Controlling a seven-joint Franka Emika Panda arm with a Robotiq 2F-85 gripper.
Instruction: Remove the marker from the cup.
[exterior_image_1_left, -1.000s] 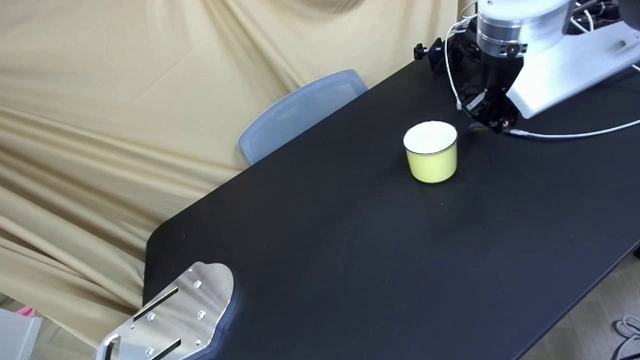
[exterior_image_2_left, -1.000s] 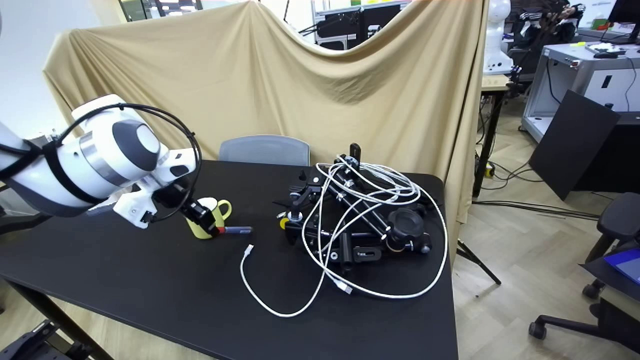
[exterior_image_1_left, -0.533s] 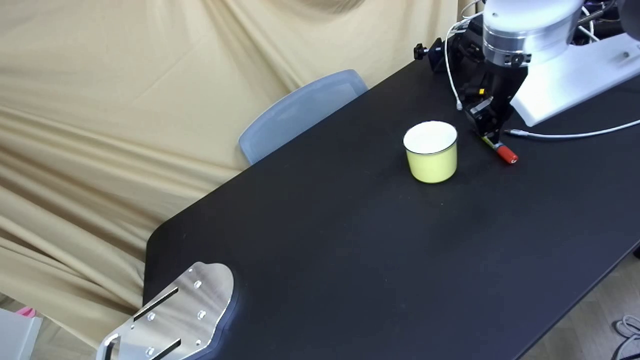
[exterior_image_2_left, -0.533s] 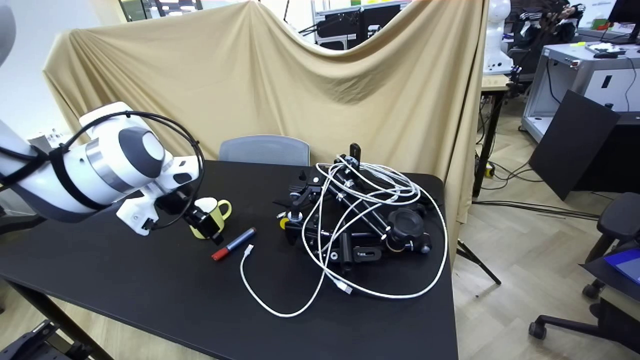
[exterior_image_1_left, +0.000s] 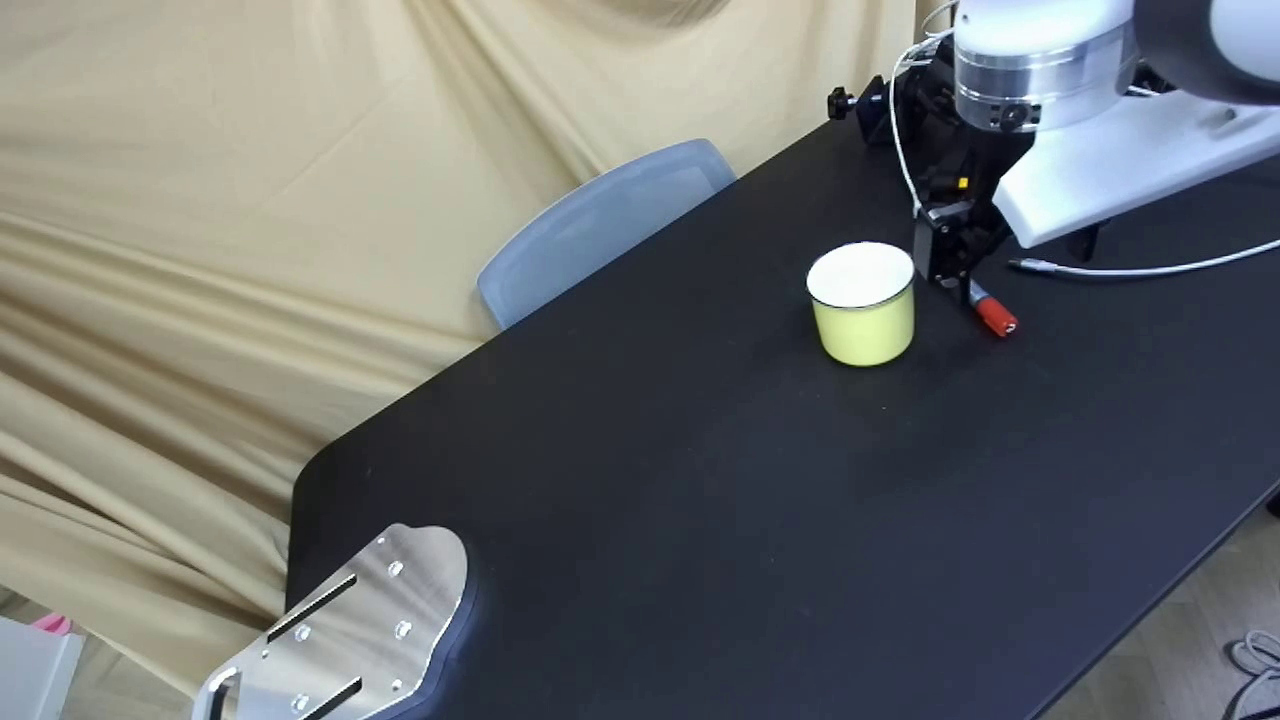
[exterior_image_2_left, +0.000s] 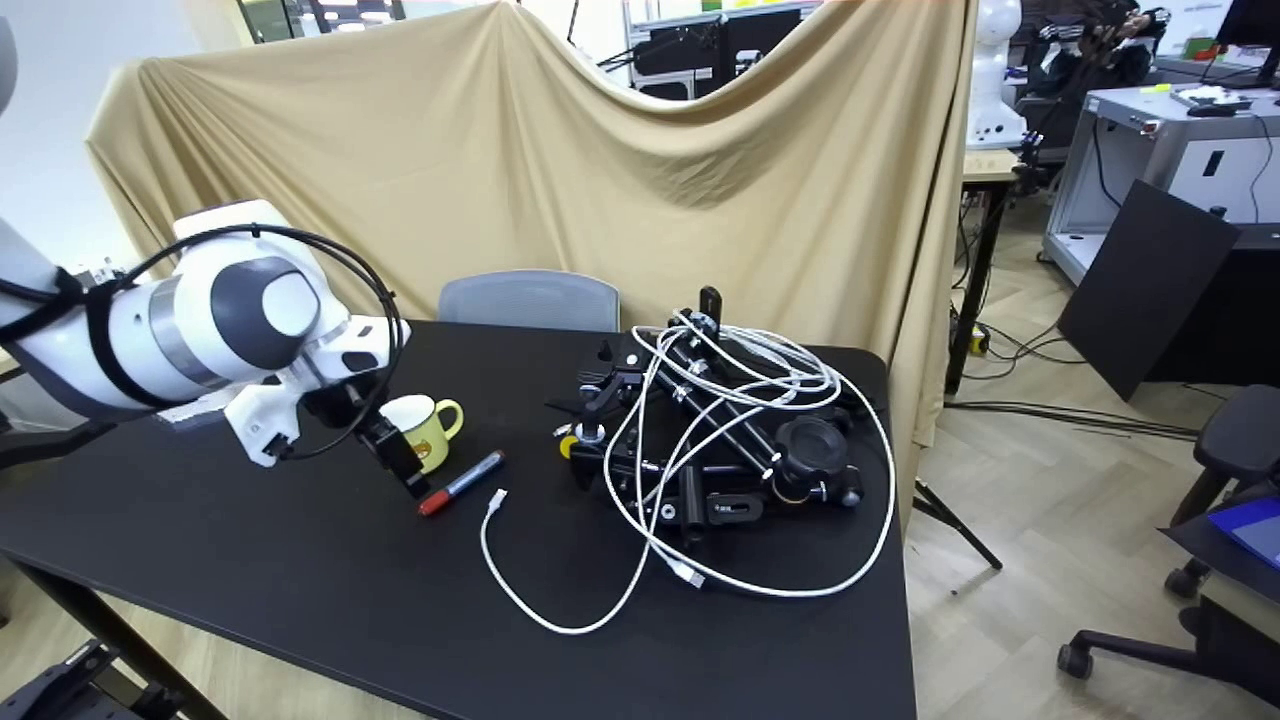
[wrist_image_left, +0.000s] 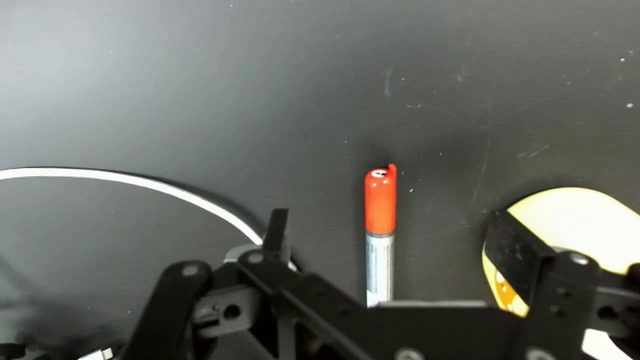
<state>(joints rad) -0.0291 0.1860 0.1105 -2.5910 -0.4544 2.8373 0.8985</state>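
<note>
Beside the yellow cup (exterior_image_1_left: 862, 328), the red marker (wrist_image_left: 380, 217) lies slightly nearer it than 0.5 seconds ago, seen between widely spread jaws.

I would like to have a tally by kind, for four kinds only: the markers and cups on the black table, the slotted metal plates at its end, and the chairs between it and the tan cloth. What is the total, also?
Red-capped marker: 1
Pale yellow cup: 1
Slotted metal plate: 1
Grey chair, only its back showing: 1
Total: 4
</note>
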